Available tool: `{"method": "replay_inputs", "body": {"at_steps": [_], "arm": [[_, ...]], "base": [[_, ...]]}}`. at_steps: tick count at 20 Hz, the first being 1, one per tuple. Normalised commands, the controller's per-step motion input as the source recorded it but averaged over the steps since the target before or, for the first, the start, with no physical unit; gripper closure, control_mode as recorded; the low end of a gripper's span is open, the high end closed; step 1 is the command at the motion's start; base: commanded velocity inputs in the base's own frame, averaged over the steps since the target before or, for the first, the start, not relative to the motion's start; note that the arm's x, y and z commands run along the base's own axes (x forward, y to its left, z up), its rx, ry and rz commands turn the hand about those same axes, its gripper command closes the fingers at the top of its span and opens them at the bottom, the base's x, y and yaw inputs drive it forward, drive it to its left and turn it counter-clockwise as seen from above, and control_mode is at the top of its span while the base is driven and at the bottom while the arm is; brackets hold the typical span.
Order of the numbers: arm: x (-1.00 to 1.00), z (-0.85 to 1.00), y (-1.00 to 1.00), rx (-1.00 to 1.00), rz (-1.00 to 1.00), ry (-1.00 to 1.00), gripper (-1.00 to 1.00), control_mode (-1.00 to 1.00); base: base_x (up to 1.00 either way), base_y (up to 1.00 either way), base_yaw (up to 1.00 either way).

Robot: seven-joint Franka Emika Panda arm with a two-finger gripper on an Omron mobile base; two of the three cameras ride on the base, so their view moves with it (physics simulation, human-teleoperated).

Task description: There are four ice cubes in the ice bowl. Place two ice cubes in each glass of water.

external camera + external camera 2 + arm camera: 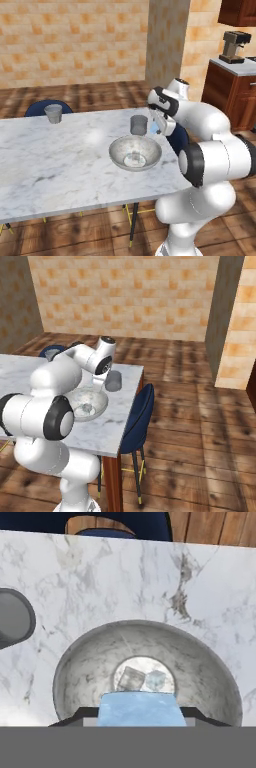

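Spreading across all views, the marble desk (60,165) carries the ice bowl (120,155) near its right edge. One glass of water (138,125) stands just behind it; another (53,113) sits well apart, far left. Fingers (138,711), mostly hidden, clench an ice cube (138,708) above the bowl, where two ice cubes (131,678) lie, blurred.

The gripper (156,131) holds an ice cube (154,131) beside the near tumbler (139,125), above the bowl (135,152)
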Motion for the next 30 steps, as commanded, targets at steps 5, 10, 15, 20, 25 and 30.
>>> {"method": "replay_inputs", "body": {"at_steps": [5,10,15,20,25,30], "arm": [[0.46,0.16,-0.13,0.02,0.0,0.0,1.0,-1.0],[0.55,0.0,-0.05,0.0,0.0,0.0,1.0,-1.0],[0.55,0.0,-0.02,0.0,0.0,0.0,1.0,-1.0],[0.56,-0.02,0.0,0.0,0.0,0.01,1.0,-1.0],[0.54,-0.05,0.0,0.0,0.0,0.02,1.0,-1.0],[0.5,-0.2,0.0,-0.02,0.0,0.04,1.0,-1.0]], "base": [[0.0,0.0,0.0],[0.0,0.0,0.0],[0.0,0.0,0.0],[0.0,0.0,0.0],[0.0,0.0,0.0],[0.0,0.0,0.0]]}}
